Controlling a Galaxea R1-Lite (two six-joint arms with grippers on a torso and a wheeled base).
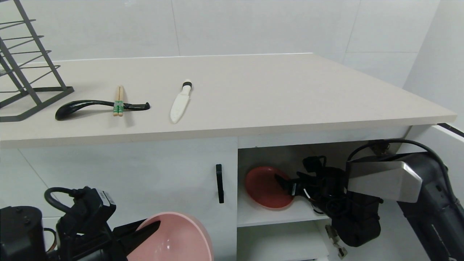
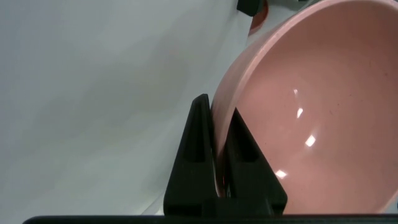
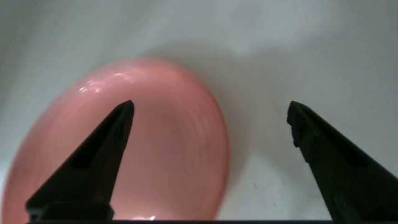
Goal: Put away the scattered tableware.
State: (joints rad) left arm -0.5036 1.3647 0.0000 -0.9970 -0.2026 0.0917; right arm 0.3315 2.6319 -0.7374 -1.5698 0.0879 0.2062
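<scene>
the right hand (image 3: 210,118) is spread wide, the red plate (image 1: 262,188) lying flat on the cupboard shelf (image 1: 275,216) just beneath it, likely its storage spot. the left hand (image 2: 216,124) pinches the pink bowl (image 1: 177,239) by its rim, probably next in. ladle (image 1: 83,107), chopsticks (image 1: 118,101) and knife (image 1: 180,103) lie on the surface (image 1: 290,90) above both hands.

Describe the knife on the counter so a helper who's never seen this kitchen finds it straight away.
Start at the beige countertop. Near its front edge, just right of the black ladle with chopsticks lying across its handle, the knife lies on its own. It is the only cream-white piece, with a black band round its far end.
</scene>
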